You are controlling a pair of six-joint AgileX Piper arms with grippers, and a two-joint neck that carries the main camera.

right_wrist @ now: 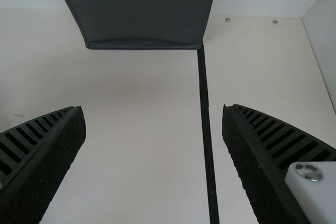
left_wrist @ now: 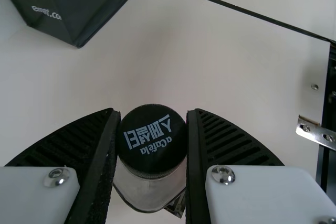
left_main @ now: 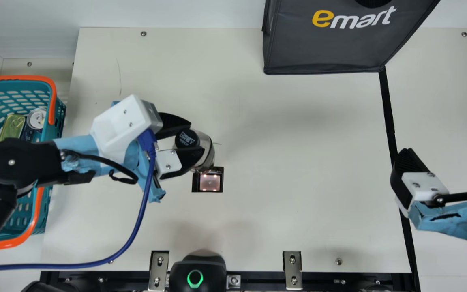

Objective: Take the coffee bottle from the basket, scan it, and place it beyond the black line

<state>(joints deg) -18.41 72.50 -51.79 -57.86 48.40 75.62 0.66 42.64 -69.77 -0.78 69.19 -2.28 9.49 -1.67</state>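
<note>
— Main view?
— Our left gripper (left_main: pixel 197 137) pinches the clear, black-capped coffee bottle (left_main: pixel 208 151) beside the square, lit scanner (left_main: pixel 210 182); bad angle, missed code.
— Left wrist?
— High grip near its round black cap (left_wrist: pixel 152 139); might swing.
— Right wrist?
— Right gripper (right_wrist: pixel 153 108) spread.

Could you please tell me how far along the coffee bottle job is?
The coffee bottle is already out of the basket, gripped by the left pincer. Scanning looks in hand: the bottle is held by the lit scanner window, though I cannot tell whether it has registered. What remains is placing it beyond the black line; it is on the basket's side.
</note>
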